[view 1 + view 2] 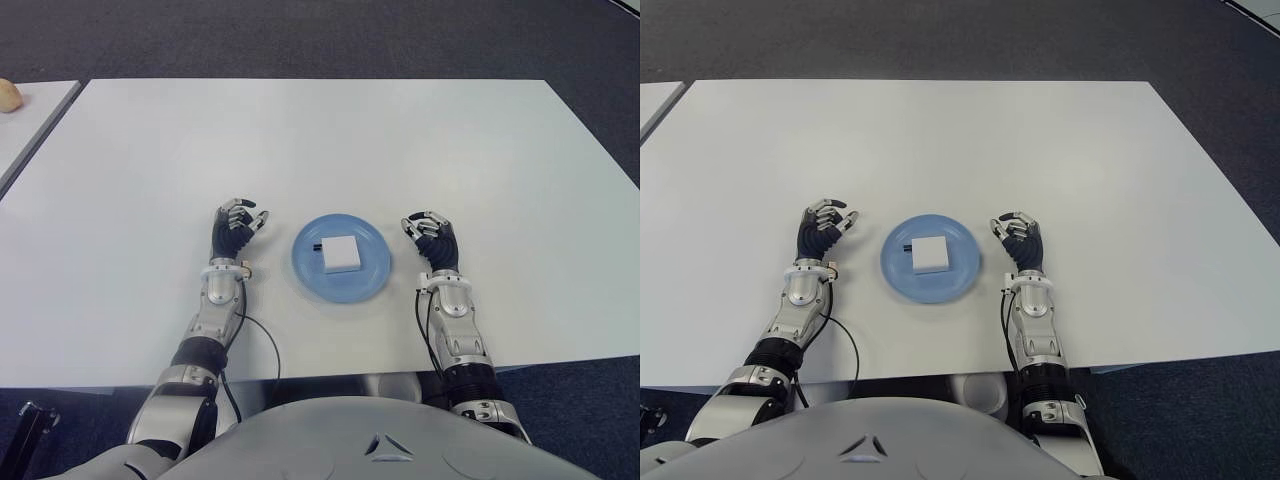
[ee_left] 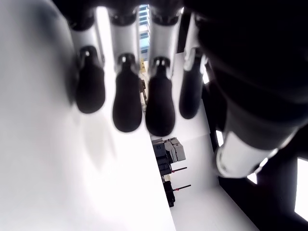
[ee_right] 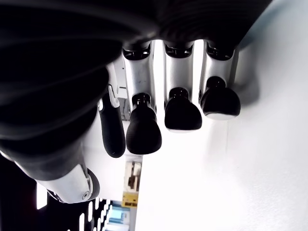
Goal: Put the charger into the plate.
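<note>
A white charger (image 1: 342, 252) lies flat in the middle of a blue plate (image 1: 375, 275) on a white table (image 1: 320, 140). The left hand (image 1: 236, 232) shows just left of the plate, the right hand (image 1: 432, 238) just right; both have fingers loosely relaxed and hold nothing. The placing step looks done, so no further grasp seems needed.

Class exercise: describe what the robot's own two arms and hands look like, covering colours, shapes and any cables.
Left hand and right hand look alike: black palms, silver segmented fingers ending in rounded black fingertips. Each has a pale wrist ring, a silver-grey forearm and a black elbow band. A thin black cable loops beside the left forearm.
</note>
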Controlling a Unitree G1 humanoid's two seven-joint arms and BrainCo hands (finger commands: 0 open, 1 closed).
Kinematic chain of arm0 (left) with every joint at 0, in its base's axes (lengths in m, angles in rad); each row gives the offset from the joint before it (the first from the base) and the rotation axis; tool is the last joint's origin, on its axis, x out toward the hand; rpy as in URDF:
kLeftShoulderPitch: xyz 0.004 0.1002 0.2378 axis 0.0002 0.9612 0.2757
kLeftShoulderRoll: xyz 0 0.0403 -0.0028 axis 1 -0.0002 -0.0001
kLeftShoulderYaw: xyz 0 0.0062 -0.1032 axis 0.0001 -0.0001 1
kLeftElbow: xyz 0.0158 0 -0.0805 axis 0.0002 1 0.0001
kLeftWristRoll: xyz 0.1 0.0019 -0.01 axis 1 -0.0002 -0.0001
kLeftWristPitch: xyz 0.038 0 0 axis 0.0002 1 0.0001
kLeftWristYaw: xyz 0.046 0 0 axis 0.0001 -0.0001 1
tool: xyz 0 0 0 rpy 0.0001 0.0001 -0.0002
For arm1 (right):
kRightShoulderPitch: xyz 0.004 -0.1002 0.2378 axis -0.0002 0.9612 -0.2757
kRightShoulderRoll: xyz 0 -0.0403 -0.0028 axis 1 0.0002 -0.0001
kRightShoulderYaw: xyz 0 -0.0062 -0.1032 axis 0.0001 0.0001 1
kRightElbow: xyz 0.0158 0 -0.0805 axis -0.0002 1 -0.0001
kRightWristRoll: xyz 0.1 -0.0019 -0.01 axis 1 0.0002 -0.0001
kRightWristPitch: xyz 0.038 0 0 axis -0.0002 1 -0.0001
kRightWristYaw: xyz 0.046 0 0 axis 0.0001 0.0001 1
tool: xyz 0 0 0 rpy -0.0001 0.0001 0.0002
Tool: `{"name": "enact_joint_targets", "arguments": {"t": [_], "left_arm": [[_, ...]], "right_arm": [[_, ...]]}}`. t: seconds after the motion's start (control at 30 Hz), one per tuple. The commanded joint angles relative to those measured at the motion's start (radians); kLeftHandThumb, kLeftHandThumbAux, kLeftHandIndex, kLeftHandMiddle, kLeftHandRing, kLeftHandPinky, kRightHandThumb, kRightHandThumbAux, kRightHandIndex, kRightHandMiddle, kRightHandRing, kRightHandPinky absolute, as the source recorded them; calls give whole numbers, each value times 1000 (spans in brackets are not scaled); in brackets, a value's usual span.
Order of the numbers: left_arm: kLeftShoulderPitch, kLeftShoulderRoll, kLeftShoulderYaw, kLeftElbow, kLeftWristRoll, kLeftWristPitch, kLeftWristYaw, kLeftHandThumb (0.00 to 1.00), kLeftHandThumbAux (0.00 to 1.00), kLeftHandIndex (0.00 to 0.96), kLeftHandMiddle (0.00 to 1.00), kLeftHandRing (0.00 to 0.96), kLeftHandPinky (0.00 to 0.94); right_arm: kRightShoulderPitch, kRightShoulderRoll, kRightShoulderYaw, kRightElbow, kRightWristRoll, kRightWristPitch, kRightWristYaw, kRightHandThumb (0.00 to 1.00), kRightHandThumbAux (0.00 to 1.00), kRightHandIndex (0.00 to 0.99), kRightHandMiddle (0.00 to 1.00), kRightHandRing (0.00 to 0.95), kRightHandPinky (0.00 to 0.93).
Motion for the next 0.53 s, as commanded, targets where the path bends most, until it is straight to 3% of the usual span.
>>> {"name": "enact_joint_targets", "arguments": {"t": [0.03,0.53], "left_arm": [[33,-8,-3,5,-9,37,-28,708,717,436,687,675,650],[40,-4,-3,-22,-8,60,-53,709,716,437,703,692,677]], "right_arm": [[19,9,2,20,7,36,4,703,729,434,825,837,839],[18,9,2,20,9,32,8,703,730,434,821,836,841]]}}
